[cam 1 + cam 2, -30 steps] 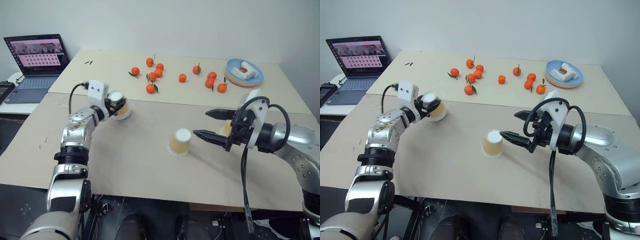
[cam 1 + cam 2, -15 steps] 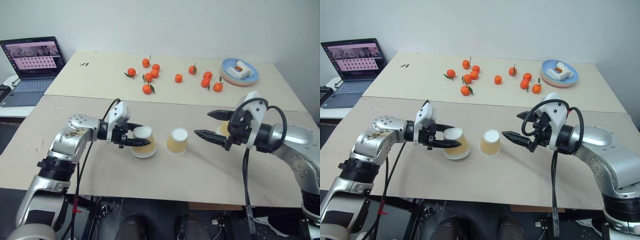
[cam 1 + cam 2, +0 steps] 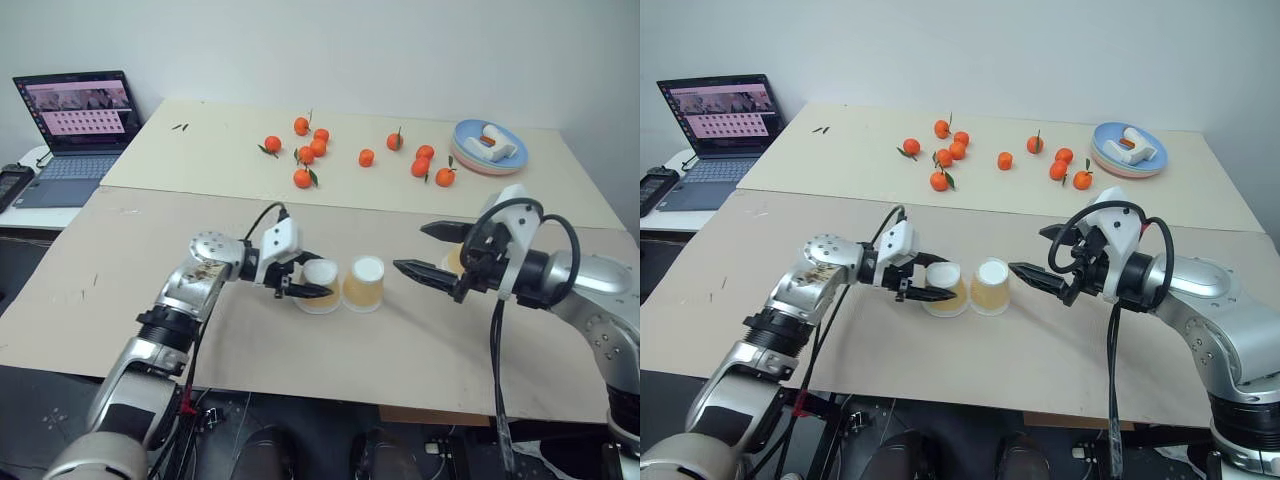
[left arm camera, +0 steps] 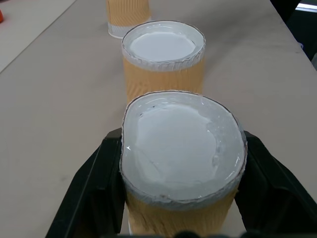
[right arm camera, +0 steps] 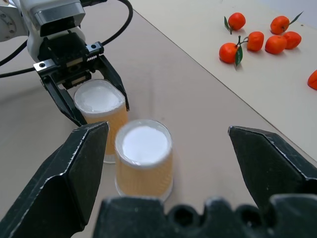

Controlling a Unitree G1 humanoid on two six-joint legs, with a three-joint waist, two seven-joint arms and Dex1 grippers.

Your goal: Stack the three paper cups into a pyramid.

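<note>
Beige table [image 3: 120, 290] underneath, laptop [image 3: 75, 120] at its far left corner. Right gripper [image 3: 430, 250] hovering right of the middle cup [image 3: 364, 284], jaws spread wide, holding nothing. Left gripper [image 3: 305, 278] clamped on a second upside-down cup [image 3: 320, 285], standing just left of the middle cup, nearly touching. Third cup [image 3: 453, 258] right of the middle cup, partly hidden behind the right gripper. Tangerines [image 3: 310, 150] scattered well beyond the middle cup.
</note>
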